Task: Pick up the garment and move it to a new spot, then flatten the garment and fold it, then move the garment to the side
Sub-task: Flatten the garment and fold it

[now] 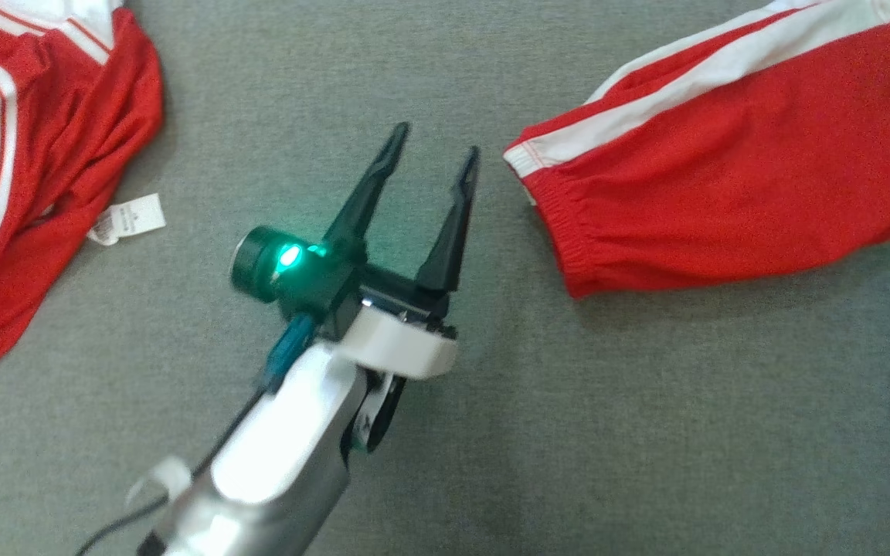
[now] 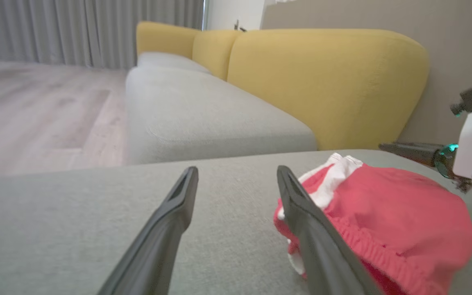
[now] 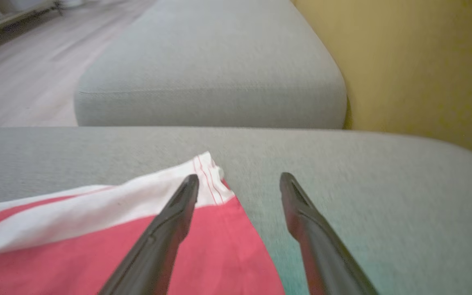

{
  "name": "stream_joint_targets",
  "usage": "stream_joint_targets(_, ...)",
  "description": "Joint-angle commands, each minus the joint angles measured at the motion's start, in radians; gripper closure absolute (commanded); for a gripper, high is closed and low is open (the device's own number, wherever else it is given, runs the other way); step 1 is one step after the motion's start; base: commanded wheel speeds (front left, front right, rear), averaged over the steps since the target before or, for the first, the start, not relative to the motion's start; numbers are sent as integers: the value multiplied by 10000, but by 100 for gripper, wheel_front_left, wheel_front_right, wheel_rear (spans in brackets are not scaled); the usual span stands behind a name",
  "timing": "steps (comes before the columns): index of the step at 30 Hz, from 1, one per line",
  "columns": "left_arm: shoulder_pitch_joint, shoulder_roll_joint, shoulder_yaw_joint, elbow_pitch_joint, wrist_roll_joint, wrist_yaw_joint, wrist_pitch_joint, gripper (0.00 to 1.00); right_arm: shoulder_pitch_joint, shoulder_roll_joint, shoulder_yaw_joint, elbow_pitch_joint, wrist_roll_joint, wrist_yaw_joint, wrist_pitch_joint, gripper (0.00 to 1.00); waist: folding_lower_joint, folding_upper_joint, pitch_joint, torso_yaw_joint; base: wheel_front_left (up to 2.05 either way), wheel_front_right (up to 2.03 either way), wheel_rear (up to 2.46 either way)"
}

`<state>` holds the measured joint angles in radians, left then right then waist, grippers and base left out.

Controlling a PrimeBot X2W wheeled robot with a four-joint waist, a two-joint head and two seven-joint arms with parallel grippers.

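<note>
HEAD VIEW
- Count: one left gripper, two red garments and one label tag are showing.
- Left gripper: its two dark fingers are standing spread, pinching nothing, and are hovering over bare grey cushion.
- Garment: it is lying folded on the grey cushion, just to the right of the left gripper and apart from it. It is red with white stripes, and its far end is running out of the right edge.
- Second red garment: it is lying crumpled at the left, cut off by the top and left edges, with the label tag sticking out beside it.
- Hard to read: a dark and pale patch at the right border is too cropped to identify.

LEFT WRIST VIEW
- Count: two grippers, one garment, three cushions and three yellow backrests are showing.
- Left gripper: the fingers are standing wide apart and holding nothing.
- Garment: it is lying on the grey cushion, partly hidden behind the right-hand finger.
- Right gripper: it is reaching in beyond the garment. Its body is cropped, and the jaw gap cannot be told from this angle.
- Background: far cushion, floor and curtain are blurring.

RIGHT WRIST VIEW
- Count: one gripper, one garment, two cushions and one yellow backrest are showing.
- Right gripper: the fingers are spread and empty.
- Garment: its striped corner is lying under the left-hand finger. The rest is running off the frame.
</note>
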<state>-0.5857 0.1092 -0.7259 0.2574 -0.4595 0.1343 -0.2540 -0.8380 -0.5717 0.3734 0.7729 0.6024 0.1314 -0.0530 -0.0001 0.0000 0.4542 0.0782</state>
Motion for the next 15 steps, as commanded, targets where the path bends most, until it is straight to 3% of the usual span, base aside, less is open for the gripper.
stream_joint_targets(1, 347, -40, 771, -827, 571, 187, -76, 0, 311, -368, -60, -67, 308, -7, 241, 0, 1, 0, 10, 156, 0, 0, 0)
stream_joint_targets(9, 2074, -418, 2037, -2435, 2116, 21, -77, 0, 1048, -563, 73, 835, 1233, -7, 1584, 0, 1, 0, -29, 790, 0, 0, 0)
stream_joint_targets(10, 2204, -443, 2115, -2509, 2214, -53, -77, 0, 1128, -525, 116, 853, 1386, -7, 1736, 9, 1, 0, -64, 836, 0, 0, 0)
stream_joint_targets(12, 2440, -485, 2313, -2605, 2320, -177, -77, 0, 1277, -428, 205, 771, 1756, -7, 2018, 76, 1, 0, -154, 859, 0, 0, 0)
stream_joint_targets(13, 2541, -501, 2416, -2639, 2347, -245, -77, 0, 1329, -401, 254, 688, 1929, -7, 2133, 100, 1, 0, -193, 847, 0, 0, 0)
stream_joint_targets(15, 2690, -526, 2624, -2663, 2410, -380, -77, 0, 1449, -405, 431, 430, 2177, -7, 2256, 100, 1, 0, -302, 780, 0, 0, 0)
